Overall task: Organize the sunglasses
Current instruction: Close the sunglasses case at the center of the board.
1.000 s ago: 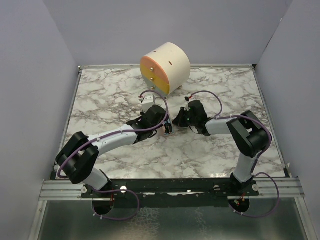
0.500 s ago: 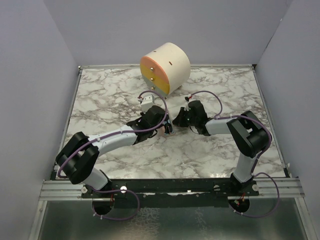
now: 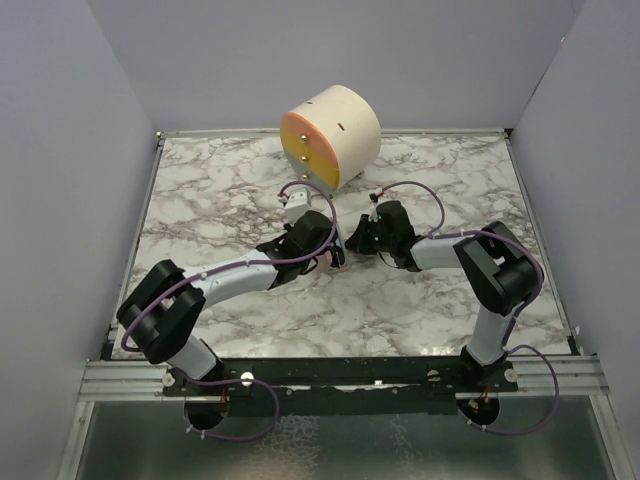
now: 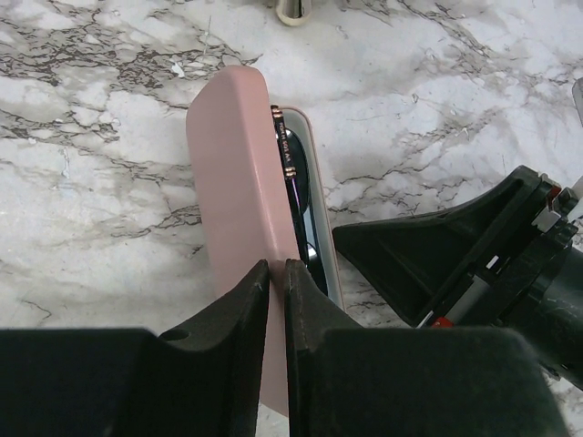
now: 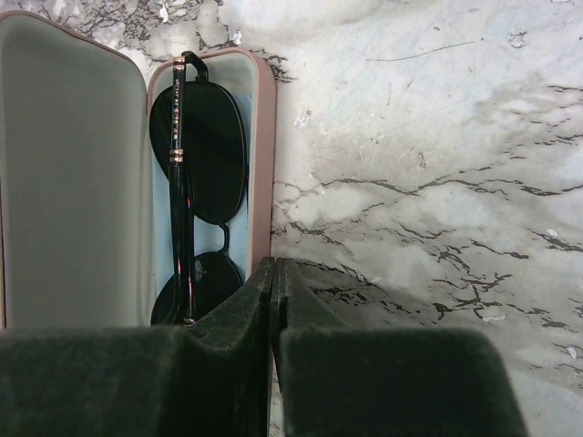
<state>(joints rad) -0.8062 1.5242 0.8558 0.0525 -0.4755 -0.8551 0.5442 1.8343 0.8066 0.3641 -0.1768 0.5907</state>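
Note:
The sunglasses (image 5: 205,155), with round black lenses and a thin frame, lie folded in the base of an open pink case (image 5: 264,164). The case's lid (image 4: 232,173) stands upright with its grey lining (image 5: 73,173) facing the glasses. My left gripper (image 4: 277,273) is shut on the near edge of that lid. From the other side my right gripper (image 5: 273,269) is shut on the base's outer rim. In the top view both grippers (image 3: 335,254) (image 3: 353,243) meet at the case (image 3: 341,247) in the table's middle, and the sunglasses are partly hidden.
A cream drum with an orange face (image 3: 330,135) stands on short metal feet (image 4: 296,11) at the back of the marble table (image 3: 220,190). A light blue cloth (image 5: 237,238) lines the case base under the glasses. Grey walls close in the table.
The left arm's elbow has shifted slightly to the right. Both grippers and the case stay at the same spot.

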